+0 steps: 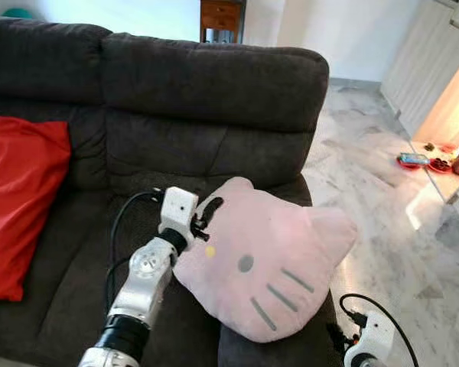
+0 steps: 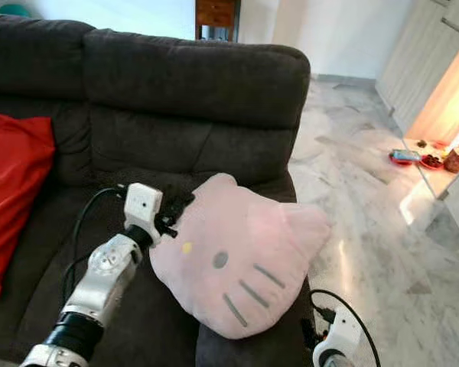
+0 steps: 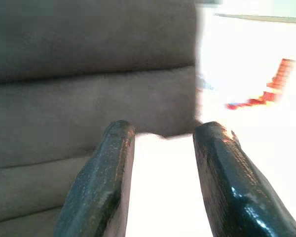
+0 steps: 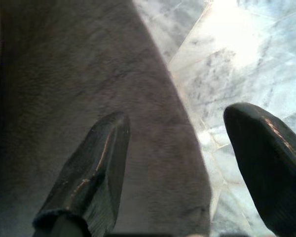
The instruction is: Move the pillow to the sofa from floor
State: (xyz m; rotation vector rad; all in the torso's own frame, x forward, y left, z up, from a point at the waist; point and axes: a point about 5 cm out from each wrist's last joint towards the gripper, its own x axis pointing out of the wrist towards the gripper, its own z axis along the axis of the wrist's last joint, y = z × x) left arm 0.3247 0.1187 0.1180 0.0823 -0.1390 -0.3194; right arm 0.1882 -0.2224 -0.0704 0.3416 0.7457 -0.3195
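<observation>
A pink cat-face pillow (image 1: 268, 260) lies on the right seat of the dark grey sofa (image 1: 214, 84), leaning a little over the seat's right edge. My left gripper (image 1: 205, 214) is at the pillow's upper left edge, its fingers apart. In the left wrist view the pale pillow (image 3: 163, 197) fills the gap between the two black fingers (image 3: 108, 168). My right gripper (image 4: 177, 128) hangs open low by the sofa's front right corner, over the sofa's side and the marble floor, holding nothing.
A red cushion (image 1: 19, 199) leans on the sofa's left seat. Marble floor (image 1: 382, 199) spreads to the right. A low ledge (image 1: 444, 180) with red dishes (image 1: 436, 162) stands at the far right. A wooden cabinet (image 1: 222, 15) is behind the sofa.
</observation>
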